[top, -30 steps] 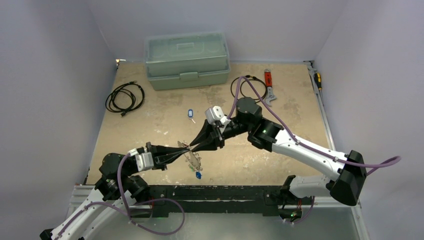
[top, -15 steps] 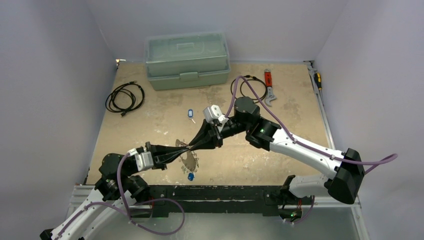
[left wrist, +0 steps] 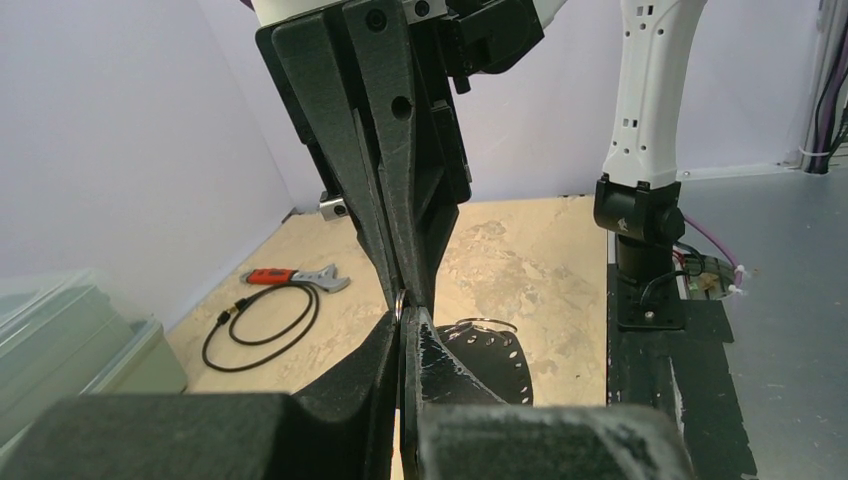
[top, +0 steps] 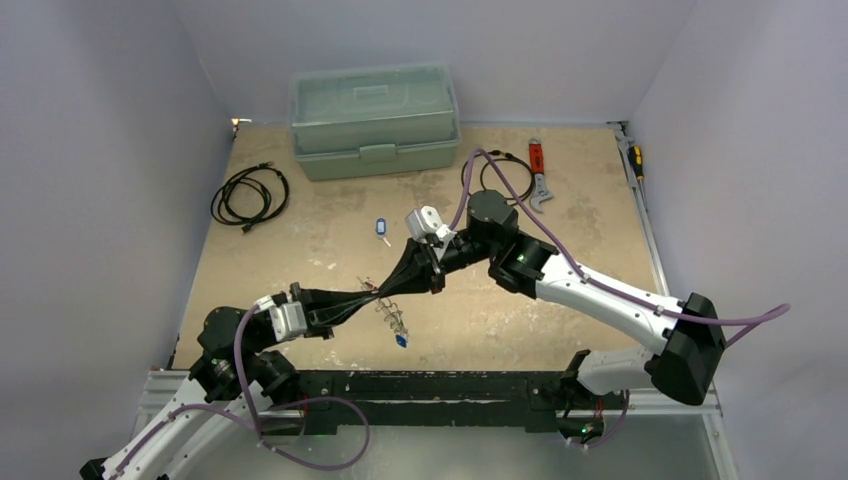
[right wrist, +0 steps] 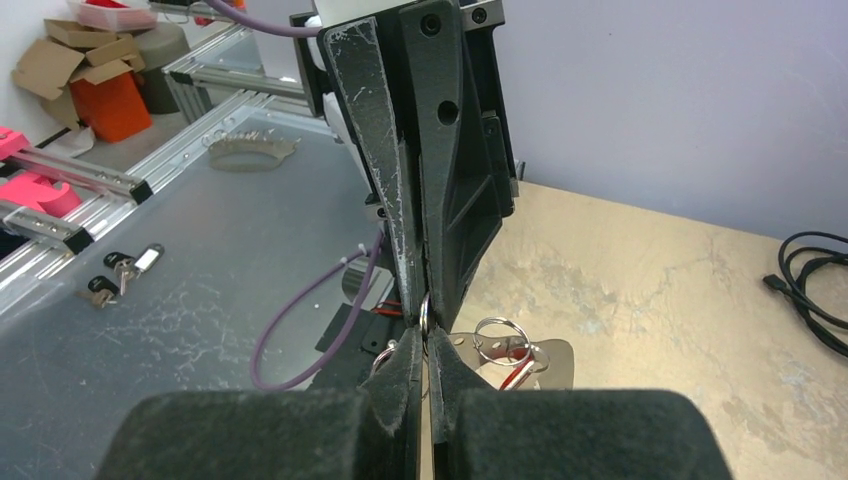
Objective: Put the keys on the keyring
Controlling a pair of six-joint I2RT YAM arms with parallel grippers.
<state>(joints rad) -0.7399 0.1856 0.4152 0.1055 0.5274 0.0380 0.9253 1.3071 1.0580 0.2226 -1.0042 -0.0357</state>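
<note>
Meeting tip to tip over the bench (top: pixel 300 250), nearer its front edge than its back, the L end effector (top: pixel 372 294) and R end effector (top: pixel 388 289) are both clenched, jaws fully together. Both wrist views show the keyring (left wrist: pixel 400 299) edge-on right where the two sets of tips meet. It's a thin silvery arc nipped by both, L from one side and R from the opposite side. Rest of the loop hangs below the tips.

A blue key (top: pixel 400 341) dangles at the bottom of the bunch, twd the front edge; can't tell from the top view whether it touches the bench. R wrist view also shows a small split ring (right wrist: pixel 497 330) and a perforated metal tag (right wrist: pixel 548 360) hanging w/ the bunch. There's a red bit (right wrist: pixel 513 372) beneath them; can't tell if it's a key head. A second blue key (top: pixel 380 228) lies loose mid-bench, on the back side of the end effectors, well apart from the keyring.

Elsewhere:
- green lidded box (top: pixel 373 120) at back edge, lid shut
- black cable coil (top: pixel 250 193) nr left edge
- another cable coil (top: pixel 487 178) and a red-handled wrench (top: pixel 538 172) twd back-right corner
- screwdriver (top: pixel 636 160) along right edge
</note>
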